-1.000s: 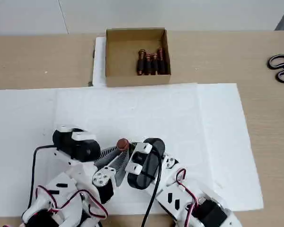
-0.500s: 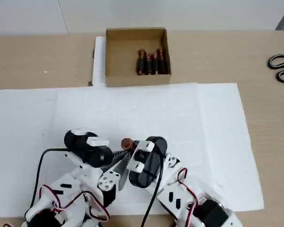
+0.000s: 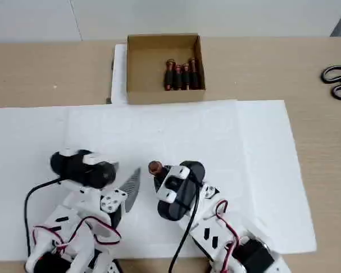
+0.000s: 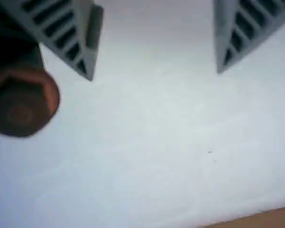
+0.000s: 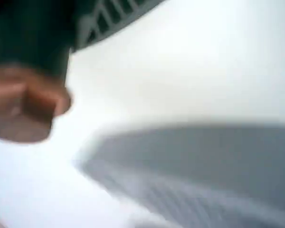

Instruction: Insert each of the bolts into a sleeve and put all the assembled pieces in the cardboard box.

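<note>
Pinched in right claw [image 3: 159, 174]: copper-headed bolt in black sleeve [image 3: 155, 168], near table's [image 3: 51, 65] front edge. Spread apart just beside: left claw [image 4: 154, 71].

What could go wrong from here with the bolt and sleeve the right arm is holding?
The copper-headed bolt in its black sleeve juts from the right pincer; if the hold is only on the sleeve, the bolt might slip out on the way. The open left pincer sits close beside it, so a swing could clip it. Four assembled pieces already crowd one side of the brown cardboard box, so a drop there might land crooked.
</note>
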Controlling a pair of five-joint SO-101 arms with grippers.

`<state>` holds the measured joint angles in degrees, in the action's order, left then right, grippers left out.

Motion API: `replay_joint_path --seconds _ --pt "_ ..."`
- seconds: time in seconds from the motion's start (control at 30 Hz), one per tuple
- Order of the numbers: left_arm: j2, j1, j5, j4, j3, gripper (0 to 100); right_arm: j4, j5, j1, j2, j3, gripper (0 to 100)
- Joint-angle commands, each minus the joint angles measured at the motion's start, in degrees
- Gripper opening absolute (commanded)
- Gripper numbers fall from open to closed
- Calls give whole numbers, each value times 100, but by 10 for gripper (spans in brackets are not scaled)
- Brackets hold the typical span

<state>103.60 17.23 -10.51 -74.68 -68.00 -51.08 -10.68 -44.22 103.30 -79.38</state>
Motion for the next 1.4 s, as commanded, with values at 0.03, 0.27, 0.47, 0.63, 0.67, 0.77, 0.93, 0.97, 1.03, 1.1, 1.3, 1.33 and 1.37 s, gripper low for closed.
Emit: replay_joint_path --seconds 0.03,0.27,0.47,0.63,0.67,0.77,0.93,0.97,1.03,1.1,1.3,1.33,1.37 --pt "0 -158 -422 35 374 163 154 -9 48 40 255 4" --pt "-9 -308 -1222 334 655 163 145 9 576 40 229 4" --pt "-18 -1275 -1486 668 400 162 180 677 1455 -31 141 4" --pt "-18 -1486 -1477 809 22 160 224 782 1895 -31 202 4" --pt "-18 -1486 -1477 809 -40 160 224 897 1938 -66 273 4" --pt "-18 -1486 -1477 844 -277 160 171 1099 2062 -479 554 4" --pt "-9 -1495 -1169 809 -382 159 514 1433 2299 -1956 1600 4" --pt "9 -1521 -1081 844 -453 159 611 1451 2360 -2299 1846 4" --pt "18 -1530 -905 844 -655 150 831 1451 2475 -2985 2277 4" --pt "26 -1530 -703 844 -963 115 1051 1442 2536 -3626 2690 4" --pt "26 -1530 -132 1284 -1807 6 1754 1433 2527 -5323 3956 4" --pt "26 -1530 -44 1415 -1974 8 1824 1433 2527 -5604 4193 4" --pt "26 -1530 18 1574 -2114 7 1877 1433 2527 -5886 4448 4"
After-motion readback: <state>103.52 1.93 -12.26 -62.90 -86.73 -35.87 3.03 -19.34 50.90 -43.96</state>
